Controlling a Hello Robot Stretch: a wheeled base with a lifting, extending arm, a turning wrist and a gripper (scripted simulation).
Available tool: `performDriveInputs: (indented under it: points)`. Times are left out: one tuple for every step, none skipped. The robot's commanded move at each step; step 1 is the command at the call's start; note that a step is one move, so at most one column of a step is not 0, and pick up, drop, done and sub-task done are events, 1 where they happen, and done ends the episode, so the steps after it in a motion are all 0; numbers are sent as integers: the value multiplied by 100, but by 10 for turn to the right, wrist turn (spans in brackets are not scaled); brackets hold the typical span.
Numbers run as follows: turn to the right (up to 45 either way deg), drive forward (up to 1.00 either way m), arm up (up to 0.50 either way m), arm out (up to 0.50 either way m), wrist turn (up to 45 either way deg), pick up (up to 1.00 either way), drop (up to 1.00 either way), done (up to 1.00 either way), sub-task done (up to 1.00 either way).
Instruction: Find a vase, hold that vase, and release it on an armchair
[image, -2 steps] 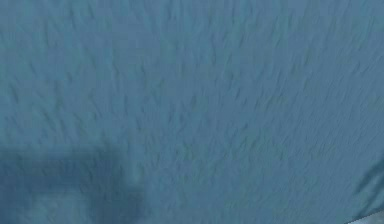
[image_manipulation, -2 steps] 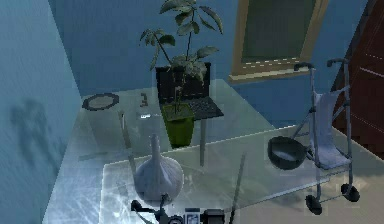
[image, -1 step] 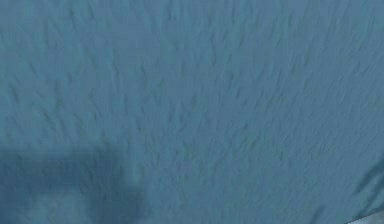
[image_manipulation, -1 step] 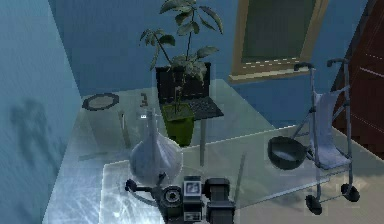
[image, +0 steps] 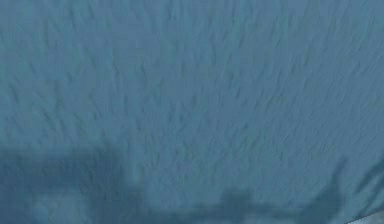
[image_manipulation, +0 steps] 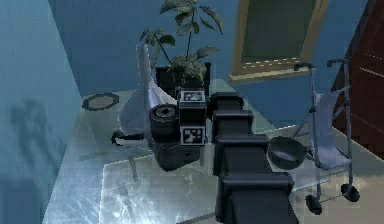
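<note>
White vase (image_manipulation: 141, 100) close by pincer (image_manipulation: 136, 140)

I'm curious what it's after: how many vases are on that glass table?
1. A white vase stands on the glass table, just left of the arm in the arm side view, in front of a potted plant. The arm could hide more.

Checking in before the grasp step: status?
Gripper by white vase on glass table; cannot tell if held. Potted plant behind vase, dark bowl beside arm. Blue wall ahead.
</note>
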Motion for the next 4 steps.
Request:
performDriveInputs:
  points:
    - [0, 0, 0, 0, -450, 0, 0, 0, 0]
    - [0, 0, 0, 0, -450, 0, 0, 0, 0]
    - [0, 0, 0, 0, -90, 0, 0, 0, 0]
    - [0, 0, 0, -12, 0, 0, 0, 0, 0]
